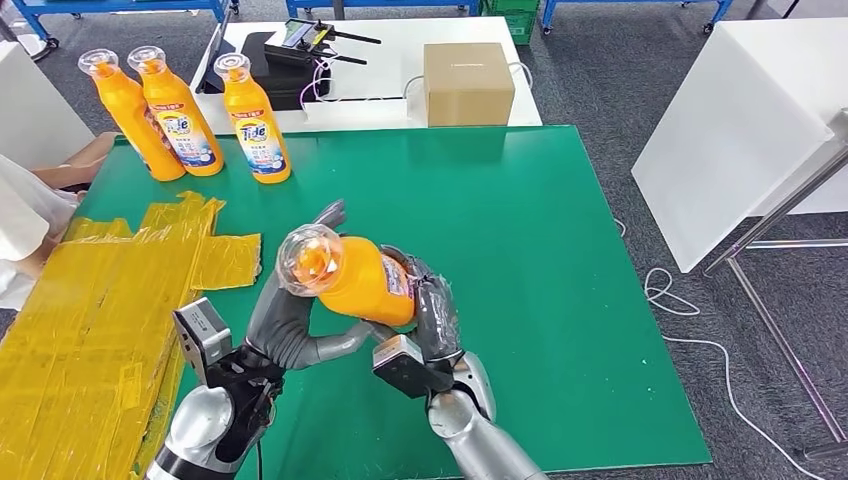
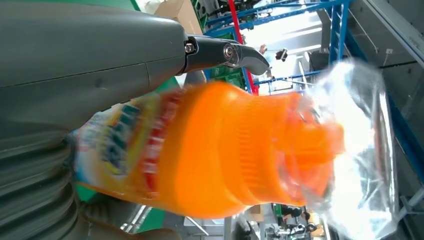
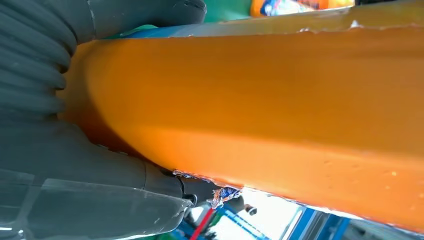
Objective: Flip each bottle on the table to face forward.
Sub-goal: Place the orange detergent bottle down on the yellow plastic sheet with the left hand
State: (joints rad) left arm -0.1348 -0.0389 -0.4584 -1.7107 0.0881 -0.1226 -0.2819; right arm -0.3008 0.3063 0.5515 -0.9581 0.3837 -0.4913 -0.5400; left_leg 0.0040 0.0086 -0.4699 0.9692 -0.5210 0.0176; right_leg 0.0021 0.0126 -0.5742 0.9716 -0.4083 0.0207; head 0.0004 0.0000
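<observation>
An orange detergent bottle (image 1: 355,278) with a clear plastic wrap over its cap hangs tilted above the green table (image 1: 560,260), cap toward me. My left hand (image 1: 290,320) is open near the neck and my right hand (image 1: 432,318) holds its lower body. The left wrist view is close on the bottle (image 2: 210,155), its label blurred, with my left hand (image 2: 75,75) around it. Up close in the right wrist view, the bottle's plain orange side (image 3: 260,105) lies against my right hand (image 3: 75,170). Three more orange bottles (image 1: 190,115) stand upright at the table's far left; two show their labels.
Crumpled yellow plastic sheets (image 1: 110,300) cover the table's left side. A person's arm (image 1: 70,170) rests at the left edge. Behind the table stand a cardboard box (image 1: 468,82) and black radio gear (image 1: 300,45). A white table (image 1: 740,130) stands to the right.
</observation>
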